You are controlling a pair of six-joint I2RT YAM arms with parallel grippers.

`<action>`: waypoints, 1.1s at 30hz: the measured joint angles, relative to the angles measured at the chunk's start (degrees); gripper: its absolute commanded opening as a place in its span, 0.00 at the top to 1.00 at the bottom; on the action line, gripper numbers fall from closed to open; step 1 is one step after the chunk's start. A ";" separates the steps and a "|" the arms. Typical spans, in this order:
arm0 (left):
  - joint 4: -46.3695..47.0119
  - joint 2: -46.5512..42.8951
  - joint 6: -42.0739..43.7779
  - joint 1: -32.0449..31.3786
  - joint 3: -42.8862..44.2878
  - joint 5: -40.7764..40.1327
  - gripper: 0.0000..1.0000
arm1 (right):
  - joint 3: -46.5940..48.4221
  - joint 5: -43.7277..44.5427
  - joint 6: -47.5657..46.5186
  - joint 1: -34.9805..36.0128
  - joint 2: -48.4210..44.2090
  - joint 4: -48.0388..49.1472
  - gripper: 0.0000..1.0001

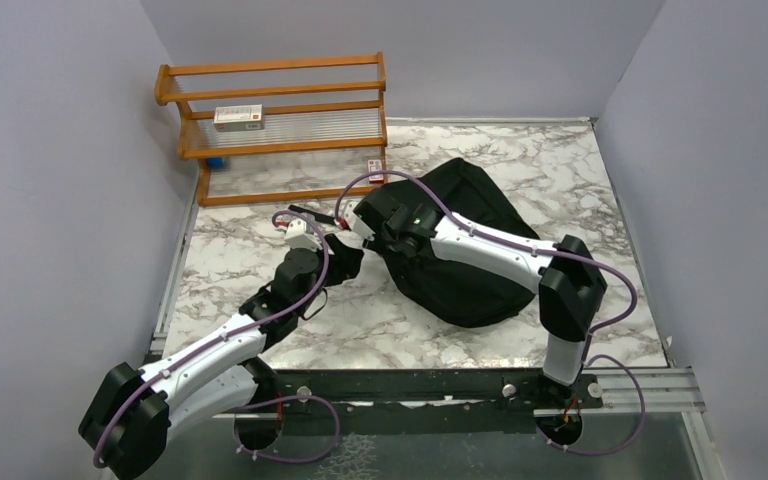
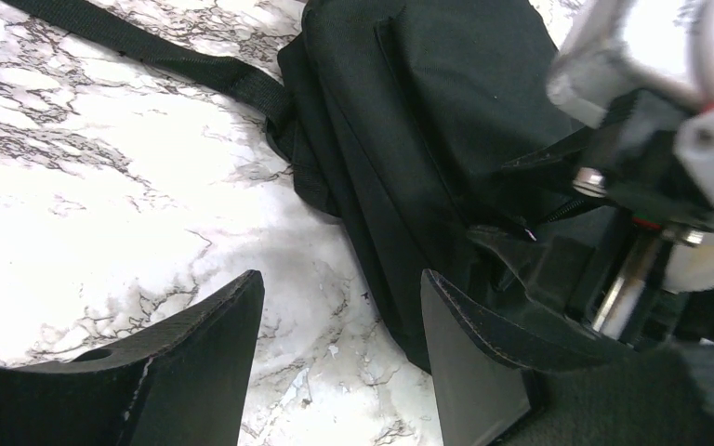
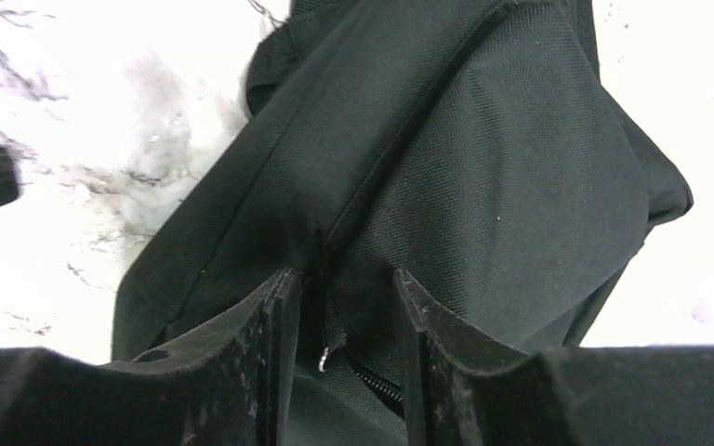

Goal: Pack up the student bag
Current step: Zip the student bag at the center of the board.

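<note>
2 parted: left claw [image 2: 342, 279] empty, right claw [image 3: 344, 274] astride student bag [image 3: 521, 167], zipper pull [image 3: 323, 358] half-hidden.

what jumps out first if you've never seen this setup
A big black student bag lies in the middle of the marble table, with the left tool and the right tool both at its left edge. The right tool stands open over the bag, the zipper pull between its fingers. In the far left corner stands a wooden rack with a small box on its shelf.
</note>
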 measured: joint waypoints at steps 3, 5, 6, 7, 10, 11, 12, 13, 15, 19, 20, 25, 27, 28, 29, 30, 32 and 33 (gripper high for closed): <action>0.02 0.00 -0.02 0.11 0.00 0.00 0.36 | 0.22 2.25 -0.48 0.15 1.05 -0.26 0.68; 0.02 0.00 -0.02 0.15 0.00 0.00 0.36 | 0.28 3.52 -0.79 0.15 1.70 -0.28 0.75; 0.02 0.00 -0.02 0.15 0.00 0.00 0.36 | 0.31 4.11 -0.87 0.15 1.92 -0.26 0.78; 0.02 0.00 0.00 0.15 -0.02 0.00 0.36 | 0.31 4.52 -0.85 0.15 2.01 -0.26 0.81; 0.04 0.00 -0.02 0.24 -0.13 0.00 0.36 | 0.31 5.20 -0.55 0.15 2.01 -0.02 0.89; 0.02 0.00 0.00 0.26 -0.20 0.00 0.36 | 0.31 5.20 -0.57 0.15 2.01 0.02 0.92; 0.02 0.00 0.00 0.26 -0.24 0.00 0.36 | 0.31 5.16 -0.26 0.15 2.01 0.15 0.95; 0.02 0.00 0.00 0.26 -0.26 0.00 0.35 | 0.31 5.09 0.11 0.15 1.95 0.37 0.98; 0.07 0.00 0.07 0.26 -0.26 0.00 0.34 | 0.31 4.79 0.83 0.15 1.68 0.85 1.00; 0.11 0.00 0.70 0.26 -0.26 0.00 0.33 | -0.57 3.87 4.09 0.15 -0.39 2.69 0.99; 0.15 0.02 0.90 0.26 -0.24 0.02 0.32 | -0.92 3.74 5.22 0.15 -1.18 3.26 1.00; 1.20 0.15 2.93 0.44 -0.26 0.13 0.29 | -3.17 2.23 11.37 -0.72 -5.14 6.36 0.99; 2.32 0.17 4.35 0.48 -0.26 0.39 0.28 | -4.55 0.07 14.34 -1.75 -6.86 7.63 0.99; 3.06 0.22 5.05 0.48 -0.26 0.70 0.27 | -5.29 -1.42 15.98 -2.71 -7.82 8.39 1.00; 4.31 0.39 6.25 0.48 -0.31 1.22 0.26 | -6.12 -3.15 17.59 -4.04 -8.79 9.27 0.99; 5.27 0.61 7.17 0.50 -0.31 1.66 0.25 | -7.08 -5.38 19.54 -5.68 -9.81 10.27 0.99; 8.20 1.62 10.03 0.52 -0.33 3.17 0.23 | -9.20 -9.97 23.43 -9.68 -12.09 12.37 0.99; 10.05 2.47 11.87 0.52 -0.33 4.44 0.23 | -10.51 -12.63 25.33 -11.50 -13.27 13.97 1.00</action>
